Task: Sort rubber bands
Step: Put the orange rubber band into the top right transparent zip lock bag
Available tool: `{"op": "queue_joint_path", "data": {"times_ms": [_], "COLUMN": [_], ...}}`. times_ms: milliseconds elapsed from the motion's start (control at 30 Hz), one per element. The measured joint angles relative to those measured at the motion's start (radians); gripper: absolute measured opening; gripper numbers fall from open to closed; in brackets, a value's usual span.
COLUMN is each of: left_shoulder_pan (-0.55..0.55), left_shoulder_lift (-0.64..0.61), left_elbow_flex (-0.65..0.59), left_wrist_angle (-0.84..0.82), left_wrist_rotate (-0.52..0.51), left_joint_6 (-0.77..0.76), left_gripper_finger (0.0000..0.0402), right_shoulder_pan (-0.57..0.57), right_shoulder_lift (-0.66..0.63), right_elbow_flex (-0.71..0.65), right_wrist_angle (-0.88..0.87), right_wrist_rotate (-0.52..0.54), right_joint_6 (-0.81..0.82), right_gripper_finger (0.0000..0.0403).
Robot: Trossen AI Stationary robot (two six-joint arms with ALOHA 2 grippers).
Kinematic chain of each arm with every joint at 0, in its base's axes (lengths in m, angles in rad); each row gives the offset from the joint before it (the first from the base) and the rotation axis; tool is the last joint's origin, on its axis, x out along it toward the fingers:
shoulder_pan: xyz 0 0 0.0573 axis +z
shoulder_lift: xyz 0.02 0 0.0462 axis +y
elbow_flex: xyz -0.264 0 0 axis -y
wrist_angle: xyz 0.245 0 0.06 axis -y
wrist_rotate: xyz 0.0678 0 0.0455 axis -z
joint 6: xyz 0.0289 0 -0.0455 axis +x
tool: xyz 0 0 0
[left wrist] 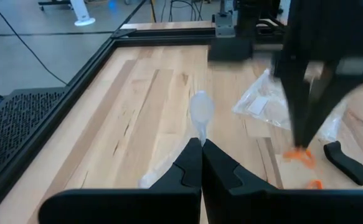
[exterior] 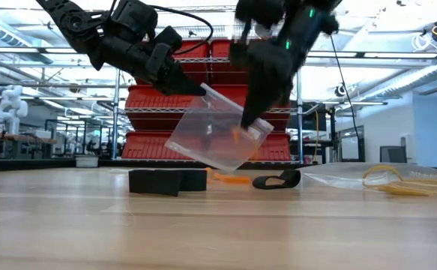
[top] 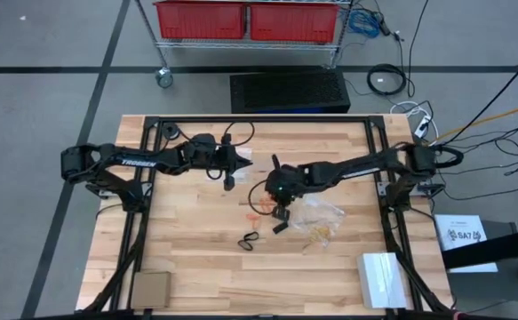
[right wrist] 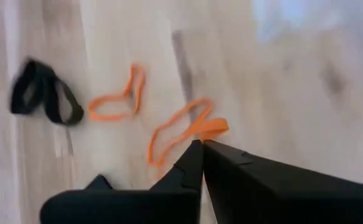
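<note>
Left end effector pinches a clear bag above the worktop; right end effector, closed, grips an orange band.

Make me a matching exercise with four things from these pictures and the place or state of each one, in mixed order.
1 left tool
2 right tool
3 black rubber bands
4 tan rubber bands

a at the flat clear bag
b shut on an orange band
c loose on the table
d shut on the lifted clear bag

Pairs: 1-d, 2-b, 3-c, 4-a
</note>
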Motion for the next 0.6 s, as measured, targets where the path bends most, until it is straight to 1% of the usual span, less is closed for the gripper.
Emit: {"op": "queue_joint_path", "data": {"times_ms": [33,100,200,300,367,433,600], "left_shoulder_pan": [0.000,0.000,0.000,0.000,0.000,0.000,0.000], "left_shoulder_lift": [0.000,0.000,0.000,0.000,0.000,0.000,0.000], "left_elbow_flex": [0.000,0.000,0.000,0.000,0.000,0.000,0.000], "left_wrist_angle": [0.000,0.000,0.000,0.001,0.001,0.004,0.017], "left_wrist_rotate": [0.000,0.000,0.000,0.001,0.001,0.001,0.001], "left_joint_6": [0.000,0.000,0.000,0.000,-0.001,-0.001,-0.026], "left_gripper_finger": [0.0000,0.0000,0.0000,0.0000,0.0000,0.0000,0.0000], "right_shoulder_pan": [0.001,0.005,0.013,0.024,0.032,0.034,0.032], "right_shoulder_lift": [-0.022,-0.065,-0.111,-0.148,-0.158,-0.159,-0.136], "right_elbow_flex": [0.009,0.026,0.050,0.066,0.066,0.066,0.066], "right_wrist_angle": [-0.001,-0.005,-0.008,0.033,0.067,0.091,0.115], "right_wrist_rotate": [0.033,0.134,0.328,0.536,0.640,0.680,0.687], "right_joint_6": [-0.007,-0.031,-0.084,-0.135,-0.172,-0.199,-0.202], "right_gripper_finger": [0.0001,0.0001,0.0001,0.0000,0.0000,0.0000,0.0000]}}
